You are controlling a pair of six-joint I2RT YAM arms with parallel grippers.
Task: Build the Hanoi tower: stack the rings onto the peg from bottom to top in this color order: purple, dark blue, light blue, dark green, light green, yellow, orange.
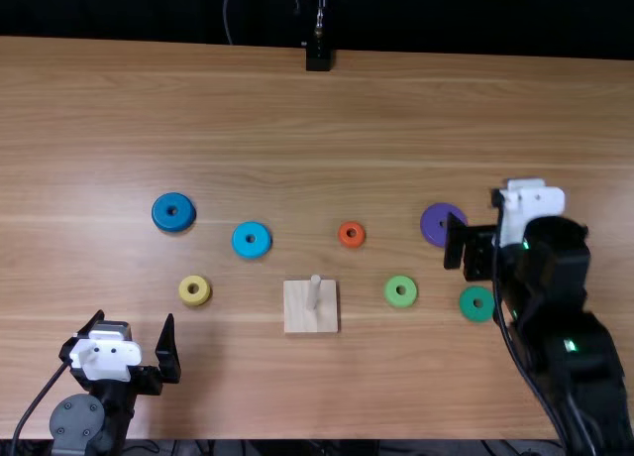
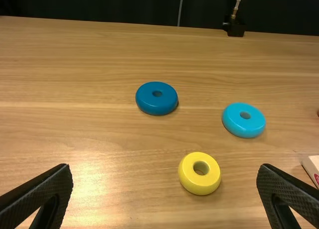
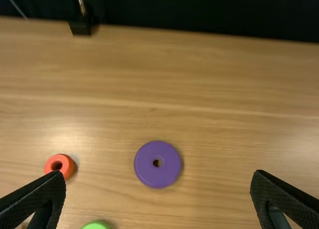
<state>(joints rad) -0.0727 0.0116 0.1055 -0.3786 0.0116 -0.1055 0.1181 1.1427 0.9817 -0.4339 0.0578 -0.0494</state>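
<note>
The top view shows the dark green ring (image 1: 468,310) just beside the right arm (image 1: 560,307). The right wrist view gives the purple ring (image 3: 146,170) entirely, but from above the right gripper (image 1: 517,235) covers its edge partly. Both this gripper and the left gripper (image 1: 135,319) have their fingers wide apart. On the table (image 1: 297,129), around the peg (image 1: 313,291) with its wooden base (image 1: 297,319), lie also the dark blue (image 1: 163,219), light blue (image 1: 241,248), yellow (image 1: 185,284), orange (image 1: 343,242) and light green (image 1: 391,299) rings; the right wrist view cuts the last one.
</note>
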